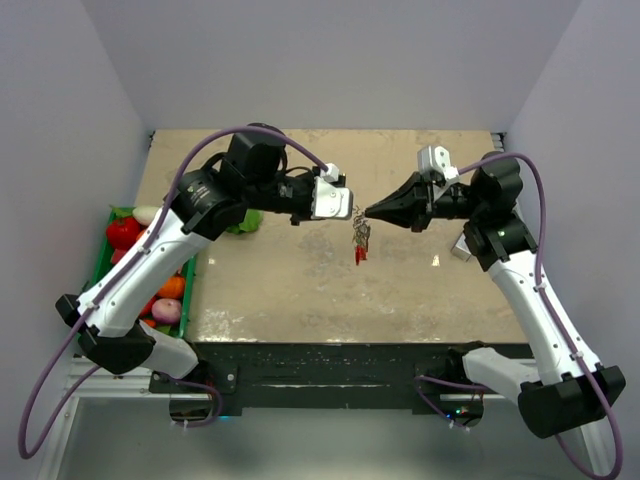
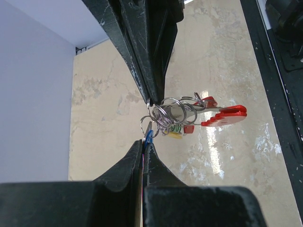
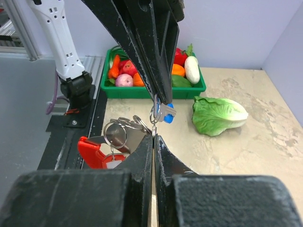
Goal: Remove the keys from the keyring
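Note:
Both grippers meet tip to tip above the middle of the table and hold the bunch in the air between them. My left gripper (image 1: 351,212) (image 2: 146,140) is shut on the blue-headed key (image 2: 148,136) (image 3: 164,112). My right gripper (image 1: 369,212) (image 3: 154,136) is shut on a silvery ring of the keyring (image 3: 152,117) (image 2: 166,113). The other keys (image 1: 360,235), with red, green and yellow heads (image 2: 182,129), dangle from the tangled rings. The red oval fob (image 2: 225,116) (image 3: 92,152) (image 1: 360,256) hangs lowest.
A green bin (image 1: 100,262) (image 3: 156,89) full of toy vegetables stands on the table at its left edge. A lettuce leaf (image 1: 245,222) (image 3: 218,115) lies on the table by the left arm. The black front rail (image 1: 340,360) runs below the arms.

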`<state>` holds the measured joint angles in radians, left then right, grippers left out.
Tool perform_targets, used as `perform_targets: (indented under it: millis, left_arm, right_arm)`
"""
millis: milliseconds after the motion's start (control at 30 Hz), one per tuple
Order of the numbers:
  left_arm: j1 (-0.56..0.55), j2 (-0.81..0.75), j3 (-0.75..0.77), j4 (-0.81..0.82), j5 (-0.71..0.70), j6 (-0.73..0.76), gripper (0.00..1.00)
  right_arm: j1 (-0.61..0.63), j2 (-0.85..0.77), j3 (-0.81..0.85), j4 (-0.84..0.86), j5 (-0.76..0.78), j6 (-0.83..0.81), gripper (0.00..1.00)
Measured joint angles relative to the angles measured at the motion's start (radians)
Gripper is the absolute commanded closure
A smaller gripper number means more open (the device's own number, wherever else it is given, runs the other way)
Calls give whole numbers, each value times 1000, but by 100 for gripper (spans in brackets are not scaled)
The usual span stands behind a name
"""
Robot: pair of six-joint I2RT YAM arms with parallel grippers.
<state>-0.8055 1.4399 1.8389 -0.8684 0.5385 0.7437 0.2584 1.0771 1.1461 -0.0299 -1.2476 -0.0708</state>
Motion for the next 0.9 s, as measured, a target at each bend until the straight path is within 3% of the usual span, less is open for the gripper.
perform_targets:
  millis: [333, 600, 900]
  left_arm:
    - [-2, -2, -31, 42, -39, -17, 100]
    - [-3, 0, -21, 50, -52, -40, 100]
    - [-2, 36, 45, 19, -2, -50, 100]
  right_arm:
    - [-13, 0, 1, 0, 0, 14, 100]
    - [25, 2, 76, -212, 61, -215, 100]
    - [38, 10, 76, -240, 123, -263, 100]
